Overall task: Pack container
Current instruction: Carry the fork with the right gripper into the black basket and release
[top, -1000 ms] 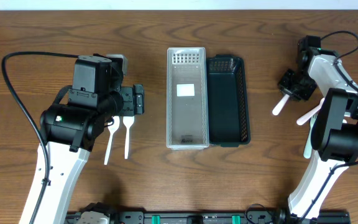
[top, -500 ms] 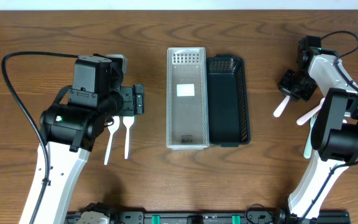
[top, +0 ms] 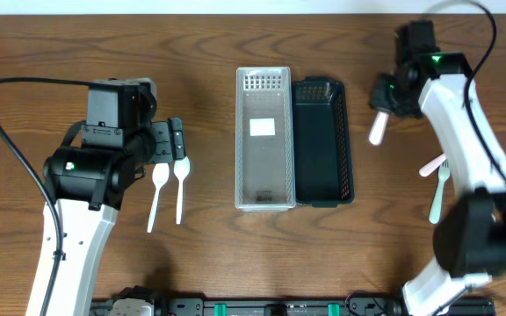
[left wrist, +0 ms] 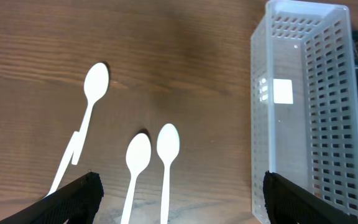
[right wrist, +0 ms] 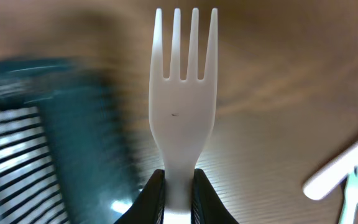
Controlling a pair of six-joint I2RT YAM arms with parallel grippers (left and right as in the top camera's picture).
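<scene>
The table [top: 235,263] carries two bins side by side at centre: a clear bin [top: 263,189] and, at its 3 o'clock, a black bin [top: 323,167]. Both appear empty, so packing is judged to be at its start, with no item loaded. All cutlery remains outside the bins. Three spoons [left wrist: 168,142] lie on the wood at 9 o'clock of the clear bin, and two more utensils [top: 437,189] lie at 4 o'clock of the black bin. The right arm [top: 464,132] reaches inward from the table's front edge, at about 5 o'clock. The right gripper [top: 385,95] hangs at 2 o'clock of the black bin, just outside its rim, with jaws pinching the handle of a white fork [right wrist: 184,93]. The left arm [top: 86,175] holds the left gripper [top: 176,145] above the spoon bowls, jaws spread wide and holding nothing.
</scene>
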